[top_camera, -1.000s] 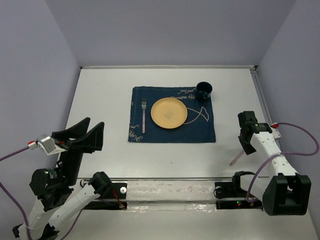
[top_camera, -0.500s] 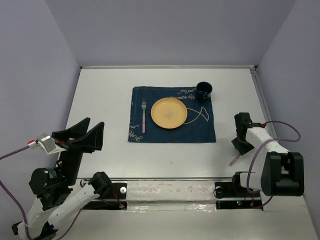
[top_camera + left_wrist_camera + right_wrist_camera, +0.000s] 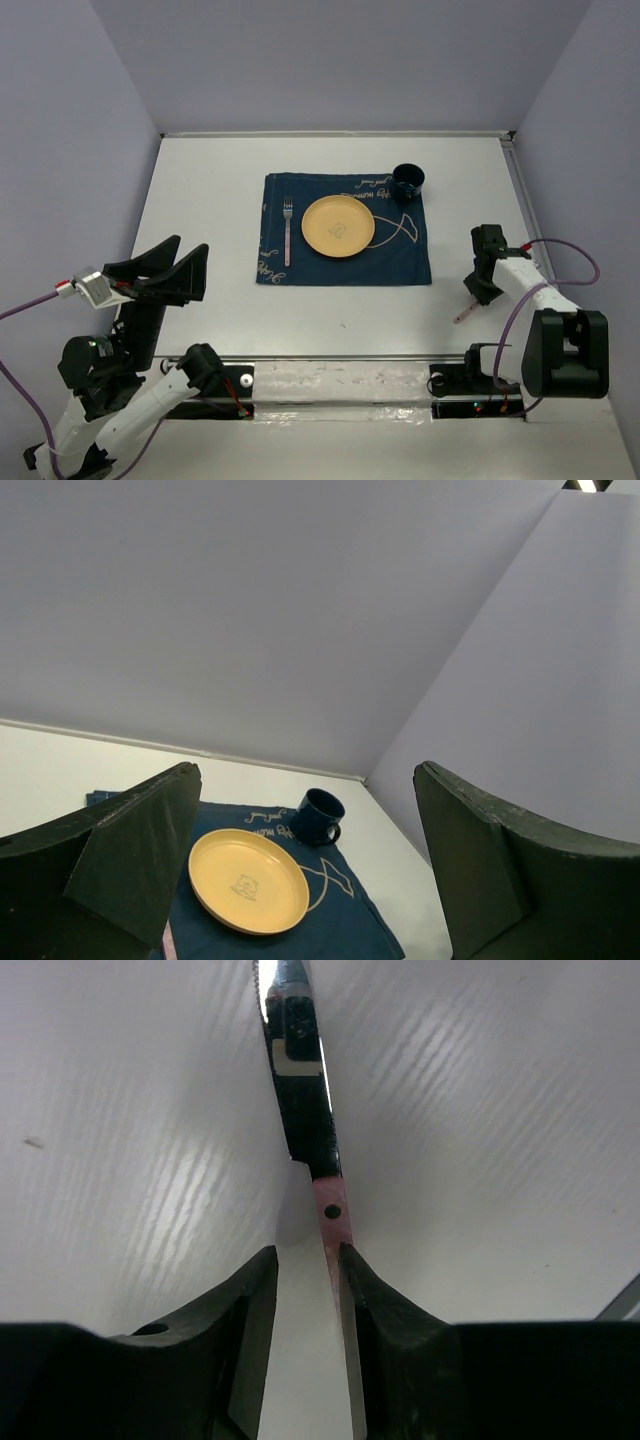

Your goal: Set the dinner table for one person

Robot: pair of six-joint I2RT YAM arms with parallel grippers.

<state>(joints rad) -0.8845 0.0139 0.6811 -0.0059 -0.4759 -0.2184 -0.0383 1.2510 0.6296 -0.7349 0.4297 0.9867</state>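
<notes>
R gripper point(image 3: 476, 292) has dropped onto knife point(image 3: 466, 314), 4 o'clock of plate point(image 3: 338, 225); jaws narrowing round handle, not clamped yet. L gripper point(image 3: 190, 247) wide open, empty. Knife pickup next.

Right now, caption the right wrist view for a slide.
Right hand straddles the pink-handled knife lying on the table.

Even, diffuse overhead light. The dinner table point(image 3: 200, 200) is bright, shadows faint and soft, top view sharp. Left wrist view: left fingers point(image 3: 130, 860) dark, slightly soft. Right wrist view: streaky sheen on tabletop, glare on knife blade point(image 3: 298, 1080), right fingers point(image 3: 240, 1340) blurred near lens.
</notes>
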